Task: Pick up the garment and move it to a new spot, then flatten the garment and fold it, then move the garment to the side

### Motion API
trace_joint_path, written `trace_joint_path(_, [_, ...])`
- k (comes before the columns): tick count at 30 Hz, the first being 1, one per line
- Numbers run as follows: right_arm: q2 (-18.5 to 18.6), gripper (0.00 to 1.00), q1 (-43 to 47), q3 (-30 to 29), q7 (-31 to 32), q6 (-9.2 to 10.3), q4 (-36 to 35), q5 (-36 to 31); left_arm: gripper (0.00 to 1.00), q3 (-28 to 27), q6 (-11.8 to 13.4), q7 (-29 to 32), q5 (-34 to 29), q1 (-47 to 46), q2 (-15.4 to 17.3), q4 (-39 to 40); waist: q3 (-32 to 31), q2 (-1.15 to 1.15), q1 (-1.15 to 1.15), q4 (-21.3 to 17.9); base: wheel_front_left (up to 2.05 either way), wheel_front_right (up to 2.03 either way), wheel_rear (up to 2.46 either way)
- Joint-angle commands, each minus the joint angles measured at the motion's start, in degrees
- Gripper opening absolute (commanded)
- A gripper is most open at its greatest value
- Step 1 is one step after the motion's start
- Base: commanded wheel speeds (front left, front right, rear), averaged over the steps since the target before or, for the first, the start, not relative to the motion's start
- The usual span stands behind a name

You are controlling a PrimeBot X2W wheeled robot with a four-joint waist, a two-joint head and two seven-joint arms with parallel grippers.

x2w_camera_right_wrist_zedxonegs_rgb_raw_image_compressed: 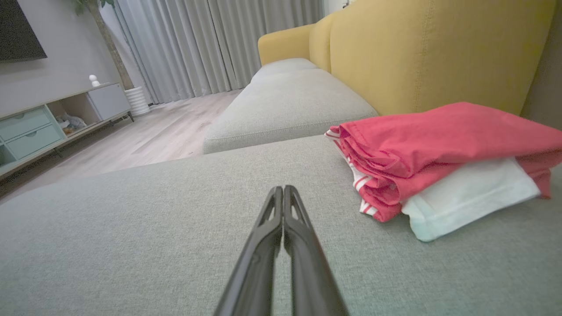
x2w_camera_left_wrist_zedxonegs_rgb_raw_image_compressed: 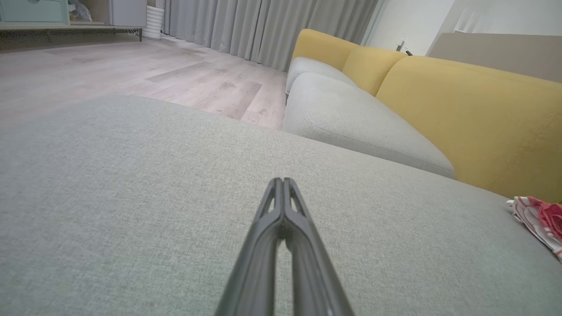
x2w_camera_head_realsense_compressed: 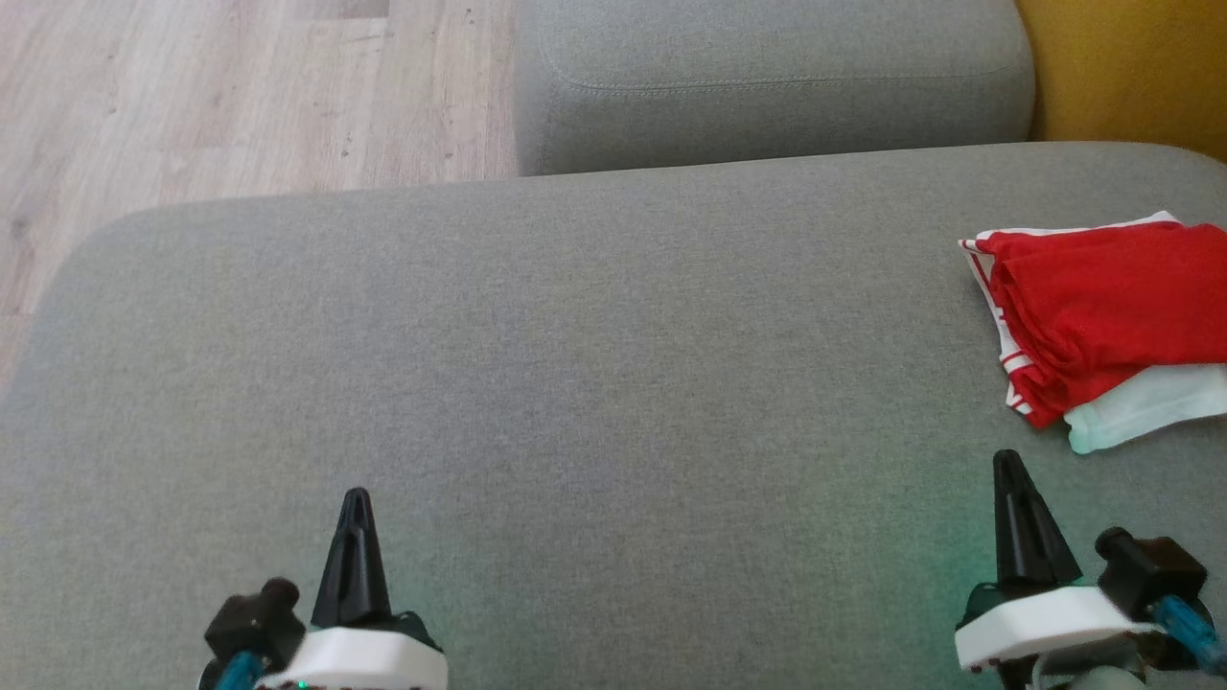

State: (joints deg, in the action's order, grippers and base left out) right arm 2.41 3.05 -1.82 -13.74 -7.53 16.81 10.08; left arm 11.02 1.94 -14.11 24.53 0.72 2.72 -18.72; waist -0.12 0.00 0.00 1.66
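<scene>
A red garment (x2w_camera_head_realsense_compressed: 1102, 307) with white trim lies folded at the right edge of the grey sofa cushion (x2w_camera_head_realsense_compressed: 575, 383), on top of a pale mint-white piece (x2w_camera_head_realsense_compressed: 1141, 407). From the right wrist the garment (x2w_camera_right_wrist_zedxonegs_rgb_raw_image_compressed: 439, 149) sits ahead and to the right, and its striped edge (x2w_camera_left_wrist_zedxonegs_rgb_raw_image_compressed: 538, 219) peeks in at the right of the left wrist view. My right gripper (x2w_camera_head_realsense_compressed: 1008, 460) is shut and empty, short of the garment. My left gripper (x2w_camera_head_realsense_compressed: 356, 496) is shut and empty over bare cushion, far left of the garment. Both fingertip pairs, the left gripper's (x2w_camera_left_wrist_zedxonegs_rgb_raw_image_compressed: 282, 181) and the right gripper's (x2w_camera_right_wrist_zedxonegs_rgb_raw_image_compressed: 282, 188), touch.
A second grey seat cushion (x2w_camera_head_realsense_compressed: 767, 86) lies beyond, with yellow backrests (x2w_camera_right_wrist_zedxonegs_rgb_raw_image_compressed: 417, 52) to the right. Wooden floor (x2w_camera_head_realsense_compressed: 192, 96) lies past the cushion's far left edge. A low TV cabinet (x2w_camera_right_wrist_zedxonegs_rgb_raw_image_compressed: 39, 127) and grey curtains (x2w_camera_right_wrist_zedxonegs_rgb_raw_image_compressed: 210, 44) stand across the room.
</scene>
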Motion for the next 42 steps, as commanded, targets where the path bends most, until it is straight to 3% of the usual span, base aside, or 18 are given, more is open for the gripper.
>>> trace_joint_path(1, [0.05, 0.0, -2.18, -0.12, 0.34, 0.0, -1.88, 1.56, 0.0, -0.61, -0.3, 0.25, 1.13, -2.33, 0.0, 1.85, 0.0, 0.0, 0.0, -0.01, 0.0, 0.0, 0.0])
trace_joint_path(42, [0.21, 0.0, -4.51, -1.65, 6.96, 0.02, -2.2, 28.3, 0.0, -6.25, -3.33, 7.03, 23.2, -3.85, 0.06, 2.78, 0.1, 0.0, 0.0, -0.56, 0.0, 0.0, 0.0])
